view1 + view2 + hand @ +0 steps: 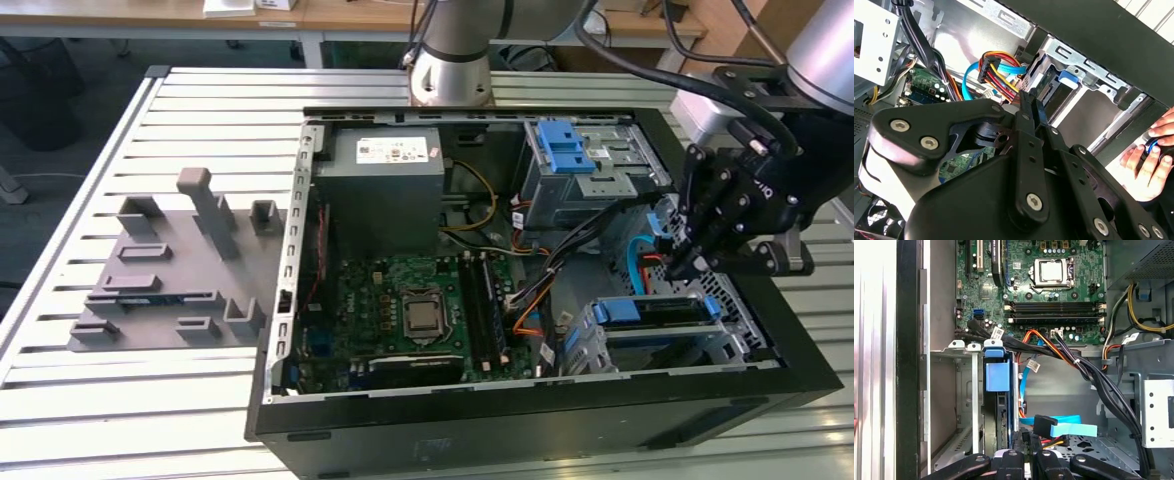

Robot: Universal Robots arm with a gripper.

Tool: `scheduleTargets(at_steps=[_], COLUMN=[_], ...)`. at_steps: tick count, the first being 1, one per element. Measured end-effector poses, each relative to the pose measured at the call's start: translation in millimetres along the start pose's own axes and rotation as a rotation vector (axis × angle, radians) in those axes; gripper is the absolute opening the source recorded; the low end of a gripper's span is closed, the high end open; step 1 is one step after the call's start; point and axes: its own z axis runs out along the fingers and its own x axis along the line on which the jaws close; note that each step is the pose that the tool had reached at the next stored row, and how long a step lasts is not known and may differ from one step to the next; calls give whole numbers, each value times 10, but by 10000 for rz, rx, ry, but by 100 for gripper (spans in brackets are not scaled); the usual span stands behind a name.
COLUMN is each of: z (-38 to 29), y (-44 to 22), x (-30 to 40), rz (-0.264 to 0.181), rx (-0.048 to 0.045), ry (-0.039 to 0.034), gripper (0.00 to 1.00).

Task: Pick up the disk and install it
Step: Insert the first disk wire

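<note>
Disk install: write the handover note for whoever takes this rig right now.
Gripper: shut, holding nothing that shows, hanging just above the drive cage at the exterior view's right.
Disk: already in that cage inside the open computer case, blue rail uppermost.
Done: disk picked up and slotted in.
Left: cannot tell whether it is fully seated. The blue data cable looks unplugged.
Note: a person's hand is outside the case, beside its wall.
</note>
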Motion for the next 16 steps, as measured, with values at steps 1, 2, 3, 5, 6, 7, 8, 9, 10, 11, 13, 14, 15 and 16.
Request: scheduleTargets(at_steps=[1,2,3,5,6,7,8,9,10,11,13,14,15,16], z=[2,5,8,15,18,20,21,21,21,21,25,28,31,36], y=[-1,-2,-3,-4,-4,-4,-5,-5,-5,-5,-5,-5,-6,-6], x=[6,11,18,33,41,48,52,52,52,53,62,67,71,78], rz=[1,0,-1,0,-1,-1,-1,-1,-1,-1,-1,-1,-1,-1], rx=[-2,-3,-3,-3,-3,-3,-3,-3,-3,-3,-3,-3,-3,-3], ry=[1,1,0,0,0,0,-1,0,0,0,2,2,4,3], gripper=[16,16,16,16,16,16,16,16,16,16,16,16,16,16])
